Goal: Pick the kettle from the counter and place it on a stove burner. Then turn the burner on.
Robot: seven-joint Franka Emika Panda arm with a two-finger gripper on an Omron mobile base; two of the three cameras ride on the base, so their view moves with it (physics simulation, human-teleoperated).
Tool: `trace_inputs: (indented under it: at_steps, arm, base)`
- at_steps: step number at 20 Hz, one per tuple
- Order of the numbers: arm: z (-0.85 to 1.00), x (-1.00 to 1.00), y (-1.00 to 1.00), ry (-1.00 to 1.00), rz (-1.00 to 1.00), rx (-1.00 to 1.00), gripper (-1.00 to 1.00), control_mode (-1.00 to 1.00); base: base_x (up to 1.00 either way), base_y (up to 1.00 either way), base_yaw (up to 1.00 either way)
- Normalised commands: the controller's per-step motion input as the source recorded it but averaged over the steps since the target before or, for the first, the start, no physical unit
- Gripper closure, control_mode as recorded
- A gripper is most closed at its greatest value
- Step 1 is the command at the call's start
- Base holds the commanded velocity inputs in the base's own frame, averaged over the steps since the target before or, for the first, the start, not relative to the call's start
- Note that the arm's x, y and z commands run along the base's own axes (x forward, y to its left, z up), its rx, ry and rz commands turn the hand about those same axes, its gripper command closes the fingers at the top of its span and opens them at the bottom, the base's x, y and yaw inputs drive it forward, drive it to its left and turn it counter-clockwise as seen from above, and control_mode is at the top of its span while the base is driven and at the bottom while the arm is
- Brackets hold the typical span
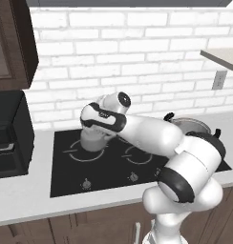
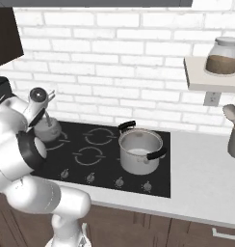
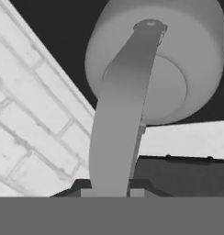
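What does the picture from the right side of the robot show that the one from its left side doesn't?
Right base view alone: a glass jar of brown grains on a pale wall shelf, and a grey utensil holder. Seen more fully in the left base view: a dark wooden wall cabinet above a black appliance. Both share the small silver-grey metal kettle on the black glass cooktop, the big steel pot with black handles, and the white brick wall.

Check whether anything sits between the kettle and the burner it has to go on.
Nothing visible does. The kettle, its handle in the shut gripper, is already over the stove burner ring at the cooktop's rear left. The pot stands apart on the far right burner.
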Motion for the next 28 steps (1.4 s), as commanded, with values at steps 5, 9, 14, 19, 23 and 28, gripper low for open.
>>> trace_inputs:
  at_steps: [5, 9, 14, 19, 23, 28]
  arm:
    - [-0.08, 0.14, 0.09, 0.09, 0.00, 0.00, 1.00, -1.00]
    - [-0.07, 0.35, 0.16, 0.03, 0.00, 0.00, 1.00, -1.00]
    - [-0.12, 0.25, 0.17, 0.00, 0.00, 0.02, 1.00, -1.00]
    - [-0.29, 0.19, 0.22, 0.04, 0.00, 0.06, 1.00, -1.00]
    - [-0.42, 0.13, 0.13, 0.05, 0.00, 0.02, 1.00, -1.00]
    - [-0.43, 0.07, 0.04, 0.02, 0.00, 0.00, 1.00, -1.00]
  base:
    - [0.00, 0.00, 0.00]
    - [0.00, 0.00, 0.00]
    - [0.00, 0.00, 0.00]
    - [0.00, 0.00, 0.00]
    - [0.00, 0.00, 0.00]
    - [0.00, 0.00, 0.00]
